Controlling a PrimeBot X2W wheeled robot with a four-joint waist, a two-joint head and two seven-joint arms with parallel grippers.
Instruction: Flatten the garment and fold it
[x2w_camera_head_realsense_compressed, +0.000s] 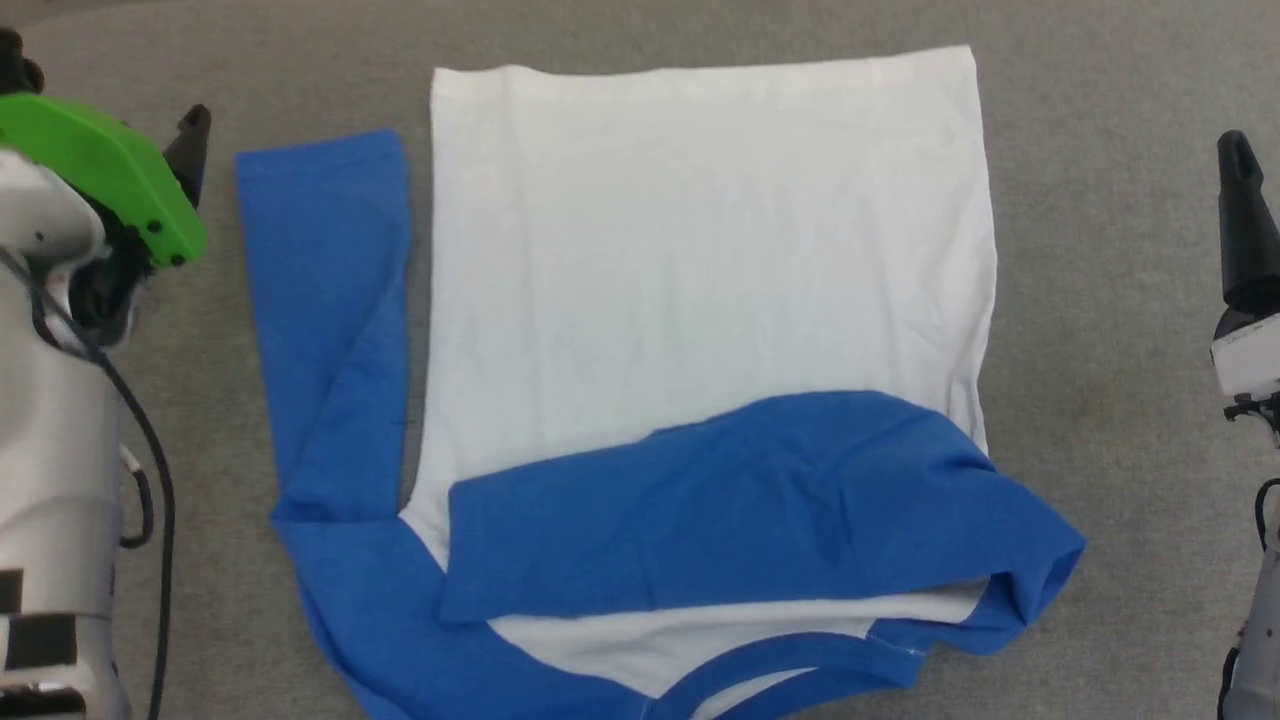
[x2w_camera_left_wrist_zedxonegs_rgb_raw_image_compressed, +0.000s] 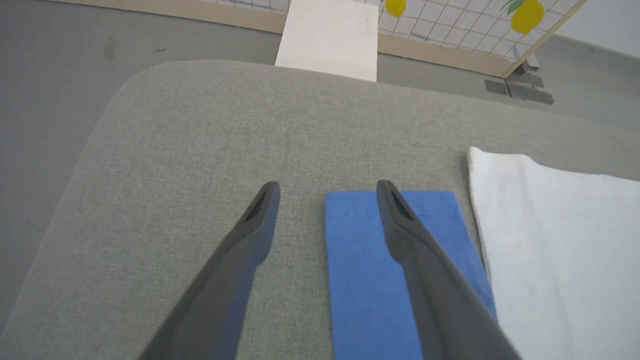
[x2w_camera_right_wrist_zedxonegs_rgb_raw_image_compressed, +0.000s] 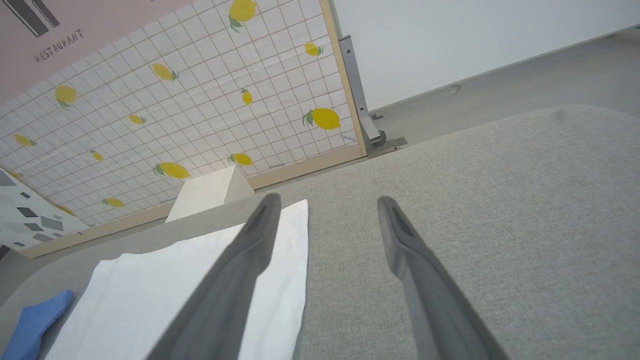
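Note:
The garment lies on the grey padded table, its white body spread flat with the hem at the far side. One blue sleeve runs up the left side beside the body. The other blue sleeve is folded across the body near the blue neckband. My left gripper stands open above the table at the left sleeve's cuff, one finger over the cuff and holding nothing. My right gripper is open and empty beside the body's far right corner, its dark finger at the right edge.
The table has rounded corners, with grey floor beyond. A white box stands past the far edge, in front of a lemon-patterned tiled panel. Bare table surface lies on both sides of the garment.

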